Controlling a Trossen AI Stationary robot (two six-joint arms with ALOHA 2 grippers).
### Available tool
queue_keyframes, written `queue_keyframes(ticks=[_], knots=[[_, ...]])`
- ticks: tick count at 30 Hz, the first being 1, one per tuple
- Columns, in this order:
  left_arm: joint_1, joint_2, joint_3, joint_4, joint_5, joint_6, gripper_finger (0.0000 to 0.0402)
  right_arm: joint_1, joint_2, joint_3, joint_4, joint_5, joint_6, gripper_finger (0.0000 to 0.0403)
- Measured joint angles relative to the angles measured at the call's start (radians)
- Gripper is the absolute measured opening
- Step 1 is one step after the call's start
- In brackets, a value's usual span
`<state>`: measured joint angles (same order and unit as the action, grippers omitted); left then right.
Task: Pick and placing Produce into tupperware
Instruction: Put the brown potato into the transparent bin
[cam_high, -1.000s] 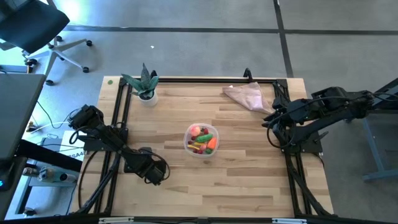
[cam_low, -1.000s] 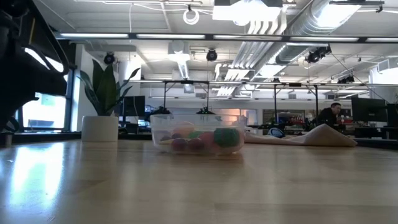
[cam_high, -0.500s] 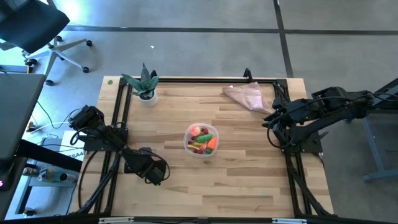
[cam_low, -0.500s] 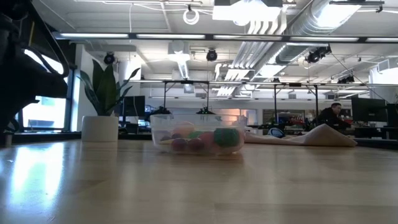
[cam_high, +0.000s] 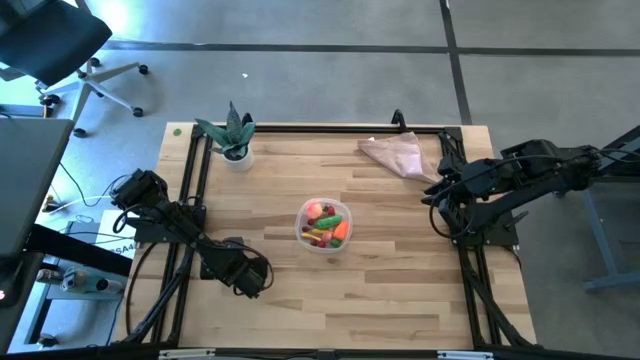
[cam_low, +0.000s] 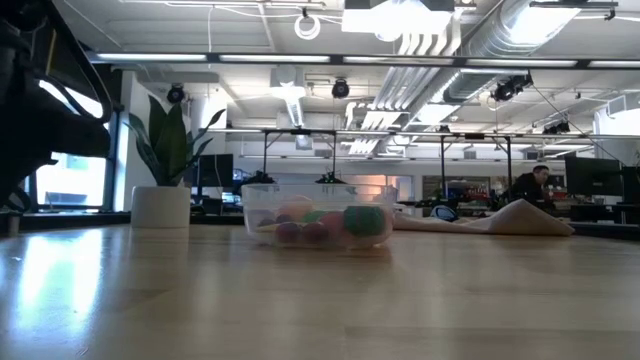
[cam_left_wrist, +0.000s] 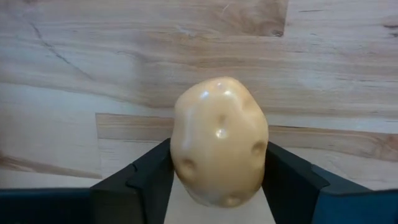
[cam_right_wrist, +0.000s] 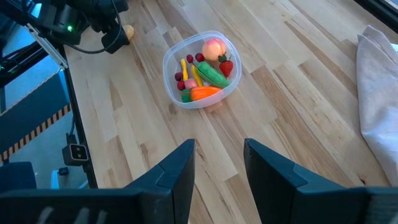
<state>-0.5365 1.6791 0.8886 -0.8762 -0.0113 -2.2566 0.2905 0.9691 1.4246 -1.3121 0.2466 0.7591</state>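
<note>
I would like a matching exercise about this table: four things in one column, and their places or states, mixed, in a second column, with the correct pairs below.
Things:
1. beige toy potato
2. round clear plastic tub
3. pinkish-beige cloth
4. green leafy plant in a white pot

Places or states:
A. far left corner of the table
B. middle of the table, holding coloured produce
C. between the fingers of the left gripper
D. crumpled at the far right side, near the right gripper

Pairs: 1-C, 2-B, 3-D, 4-A

table (cam_high: 400, 280): pale wood planks, smooth, slight sheen
tub (cam_right_wrist: 176, 55): clear plastic; glossy
potato (cam_left_wrist: 219, 142): beige, smooth, shiny
cloth (cam_right_wrist: 380, 93): soft, matt, creased
fingers (cam_left_wrist: 149, 180): dark matt plastic
</note>
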Motion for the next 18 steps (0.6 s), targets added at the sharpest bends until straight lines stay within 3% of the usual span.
queue_keyframes(ticks=[5,13,18], knots=[[0.000,0.000,0.000,0.001,-0.003,0.000,0.0188,0.000,0.000,0.000,0.000,0.000,0.000,0.0130],[0.000,0.000,0.000,0.001,-0.010,0.000,0.0224,0.000,0.000,0.000,0.000,0.000,0.000,0.0130],[0.000,0.000,0.000,0.001,-0.052,0.000,0.0224,0.000,0.000,0.000,0.000,0.000,0.000,0.0130]])
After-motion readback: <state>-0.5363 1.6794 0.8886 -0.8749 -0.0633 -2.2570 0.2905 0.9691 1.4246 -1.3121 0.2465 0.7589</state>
